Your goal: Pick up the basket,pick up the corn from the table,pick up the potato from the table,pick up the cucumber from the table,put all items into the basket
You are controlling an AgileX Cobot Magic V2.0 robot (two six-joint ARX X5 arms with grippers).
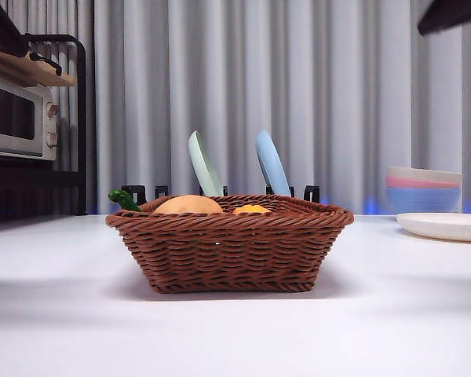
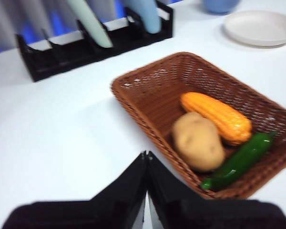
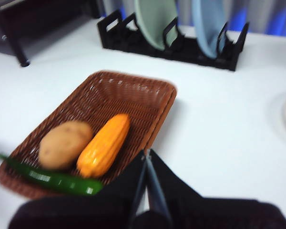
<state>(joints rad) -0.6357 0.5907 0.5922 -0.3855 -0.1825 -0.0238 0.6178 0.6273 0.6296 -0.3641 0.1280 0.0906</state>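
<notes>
- We are looking at the basket sitting on the tabletop in the lower middle of the front view, with all three vegetables already lying inside it.
- In the left wrist view, the corn is lying in the centre right of the frame, the potato is touching it just below, and the cucumber is resting along the basket's rim at the lower right.
- The left gripper is hanging above bare tabletop beside the basket, its jaws pressed together and holding nothing.
- The right gripper is hovering over the basket's near rim in its own view, jaws likewise closed and empty.
- We are judging the loading to be finished, so the step in hand is pulling clear.
- To do that well, we are advising lifting both arms straight up before swinging away, so no jaw is catching the braided rim or dragging the basket.
- The cucumber is poking over the rim at the left in the front view; any nudge there could be tipping it out.
</notes>
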